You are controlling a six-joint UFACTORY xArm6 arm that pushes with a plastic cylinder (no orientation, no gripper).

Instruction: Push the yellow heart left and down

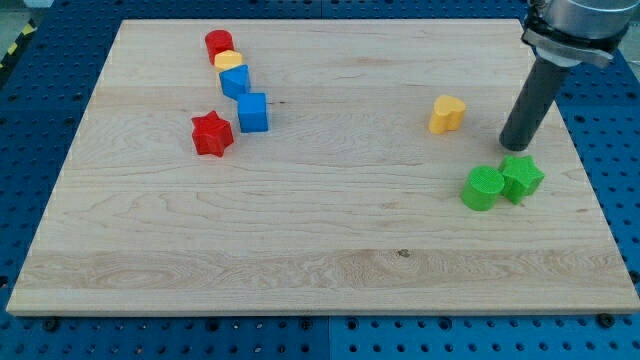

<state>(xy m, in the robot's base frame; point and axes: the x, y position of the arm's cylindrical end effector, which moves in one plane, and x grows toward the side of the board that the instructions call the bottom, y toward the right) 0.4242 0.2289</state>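
The yellow heart (447, 114) sat right of the board's (320, 250) centre, small and rounded, with my tip (518, 147) just off its right and a little lower, touching nothing. From that low line, I judged, a leftward shove could send the heart up and left rather than down. Swinging round it could also clip the green star (522, 177) and green cylinder (484, 188) just below.

We see a light wooden board (320, 230) filling most of the frame — grain running left-right. Around it, blue perforated table surface (40, 100) w/ rows of holes; yellow-black hazard stripe (14, 46) at upper left — even, soft light.
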